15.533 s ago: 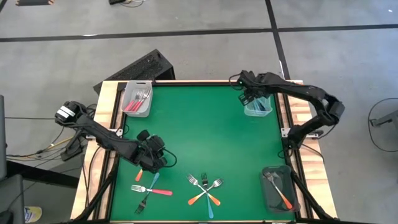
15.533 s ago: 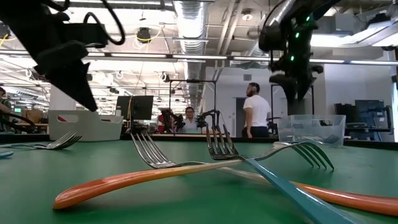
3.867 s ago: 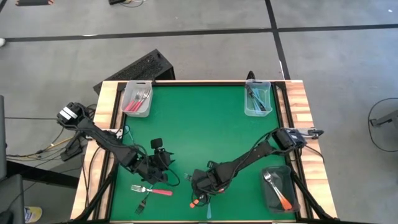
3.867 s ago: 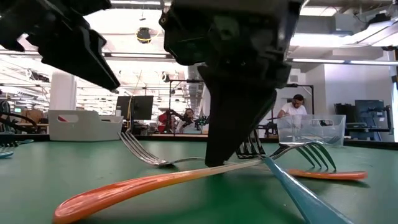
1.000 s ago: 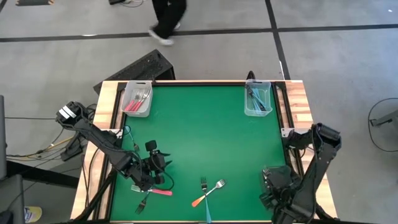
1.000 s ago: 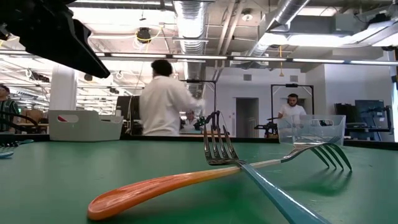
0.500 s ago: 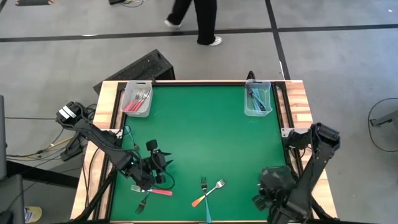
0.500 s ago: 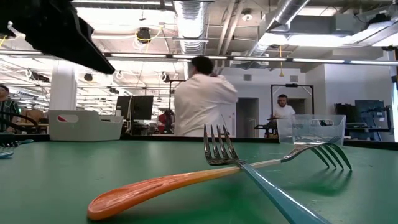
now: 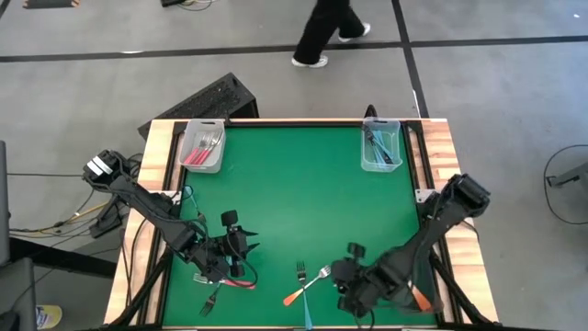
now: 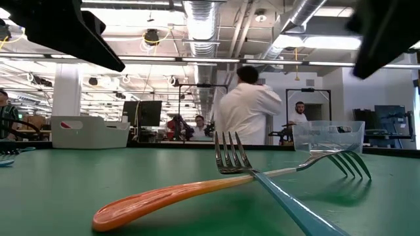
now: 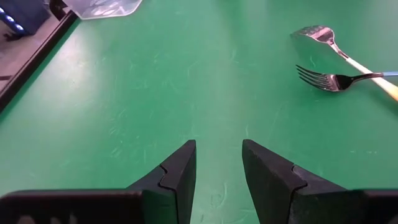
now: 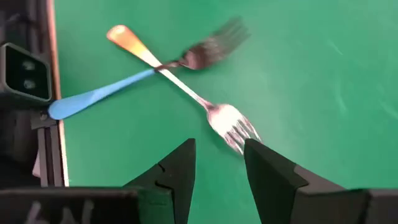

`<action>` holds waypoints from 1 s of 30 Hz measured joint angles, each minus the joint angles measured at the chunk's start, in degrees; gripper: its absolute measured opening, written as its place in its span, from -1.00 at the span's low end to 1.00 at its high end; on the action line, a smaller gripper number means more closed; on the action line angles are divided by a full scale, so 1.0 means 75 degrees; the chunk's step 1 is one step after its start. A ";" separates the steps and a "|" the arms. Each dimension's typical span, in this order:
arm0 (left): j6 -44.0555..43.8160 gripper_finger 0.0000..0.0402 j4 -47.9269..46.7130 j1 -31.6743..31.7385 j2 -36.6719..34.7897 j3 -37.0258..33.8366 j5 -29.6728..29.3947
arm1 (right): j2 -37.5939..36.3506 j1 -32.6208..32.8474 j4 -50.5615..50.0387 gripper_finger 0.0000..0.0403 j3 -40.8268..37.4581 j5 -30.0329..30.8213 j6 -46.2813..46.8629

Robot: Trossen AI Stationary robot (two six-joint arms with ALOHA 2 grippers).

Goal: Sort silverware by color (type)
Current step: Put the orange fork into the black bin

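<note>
Two forks lie crossed on the green table near its front edge: an orange-handled fork [image 9: 308, 285] [image 12: 186, 87] and a blue-handled fork [image 9: 304, 296] [image 12: 99, 93]. My right gripper [image 9: 342, 274] [image 12: 219, 144] hovers open just to their right, with the orange fork's tines [image 12: 233, 127] ahead of its fingers and nothing between them. A pink-handled fork [image 9: 234, 284] and a blue-handled fork [image 9: 209, 300] lie at the near left. My left gripper [image 9: 237, 243] [image 11: 217, 146] hangs open above the bare table beside them.
A grey bin [image 9: 202, 145] with pink forks stands at the far left corner. A clear bin [image 9: 380, 147] with blue forks stands at the far right. A dark bin [image 9: 421, 292] with an orange fork sits under my right arm. A person walks beyond the table.
My right gripper has swung from over the dark bin at the near right corner toward the table's left, sinking a little and rolling its wrist, and now stands by the crossed forks. The forks on the table have not moved. My left gripper has shifted a little.
</note>
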 joint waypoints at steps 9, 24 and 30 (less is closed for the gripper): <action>0.0110 -0.41 0.0002 -0.0001 0.0002 -0.0002 0.0000 | 0.0144 -0.0890 0.1350 -0.19 -0.0120 -0.1304 -0.2303; 0.0040 -0.41 0.0000 0.0011 0.0006 0.0001 -0.0010 | 0.1656 -0.1361 0.1938 -0.21 0.0189 -0.2639 -0.3029; 0.0031 -0.41 0.0009 0.0070 0.0006 0.0001 -0.0006 | 0.1737 -0.1349 0.1765 -0.40 0.0213 -0.2601 -0.3034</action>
